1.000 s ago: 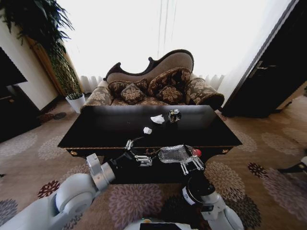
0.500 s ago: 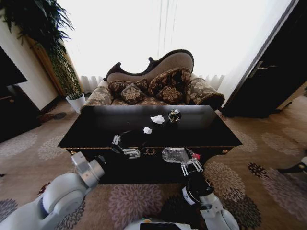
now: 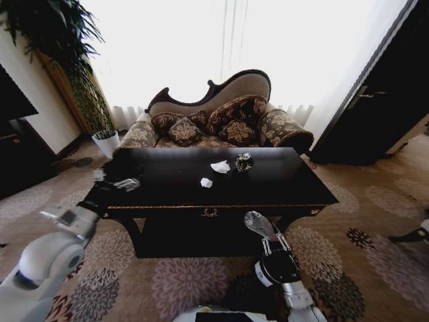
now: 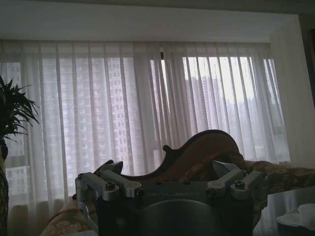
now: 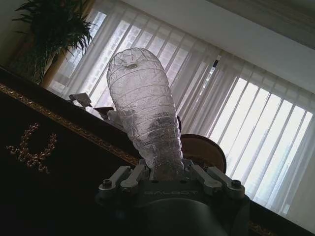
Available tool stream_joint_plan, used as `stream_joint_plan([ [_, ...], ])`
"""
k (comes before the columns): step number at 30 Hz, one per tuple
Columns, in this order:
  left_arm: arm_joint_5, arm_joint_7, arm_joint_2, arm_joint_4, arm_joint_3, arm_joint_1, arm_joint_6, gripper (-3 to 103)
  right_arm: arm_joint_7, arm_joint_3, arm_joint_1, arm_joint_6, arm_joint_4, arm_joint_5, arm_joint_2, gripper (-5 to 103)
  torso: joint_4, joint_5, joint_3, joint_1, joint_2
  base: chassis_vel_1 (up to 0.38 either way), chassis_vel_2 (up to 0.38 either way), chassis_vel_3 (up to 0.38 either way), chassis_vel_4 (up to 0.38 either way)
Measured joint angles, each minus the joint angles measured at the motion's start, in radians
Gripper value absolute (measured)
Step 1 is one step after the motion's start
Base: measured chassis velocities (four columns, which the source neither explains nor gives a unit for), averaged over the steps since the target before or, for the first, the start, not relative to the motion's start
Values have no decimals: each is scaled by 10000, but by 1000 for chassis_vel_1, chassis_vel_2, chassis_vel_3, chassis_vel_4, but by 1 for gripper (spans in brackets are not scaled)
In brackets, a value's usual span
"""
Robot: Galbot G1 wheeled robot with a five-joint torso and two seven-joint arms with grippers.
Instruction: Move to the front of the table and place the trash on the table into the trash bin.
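We hold the clear plastic bottle (image 5: 143,105) pinched at its neck in the jaws of the right gripper (image 3: 274,245), below the front edge of the tabletop (image 3: 281,184), so we should keep it upright and firmly clamped while we look for the bin, which we cannot yet place. Two paper wads (image 3: 219,167) and a dark shiny object (image 3: 243,162) sit near the tabletop's middle. The left gripper (image 3: 117,182) hovers at the front left corner, jaws spread; "GALBOT" reads on the gripper housings.
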Motion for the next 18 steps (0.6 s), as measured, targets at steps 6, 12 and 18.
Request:
stream_joint_plan([
  [6, -294, 208, -646, 403, -692, 311, -334, 100, -316, -307, 74, -431, -603, 1579, -124, 27, 0, 0, 0, 0, -2, 0, 0, 0, 0],
  [12, -294, 315, -1097, 829, -965, 566, -516, 100, -515, -499, 170, -819, -1090, 2895, -176, 27, 1, 0, 0, -1, -1, 0, 0, 0, 0],
  [18, -271, 330, -1368, 1290, -703, 636, -510, 100, -628, -648, 490, -1169, -1724, 3483, -199, 26, -2, 0, 0, 0, -2, 0, 0, 0, 0],
])
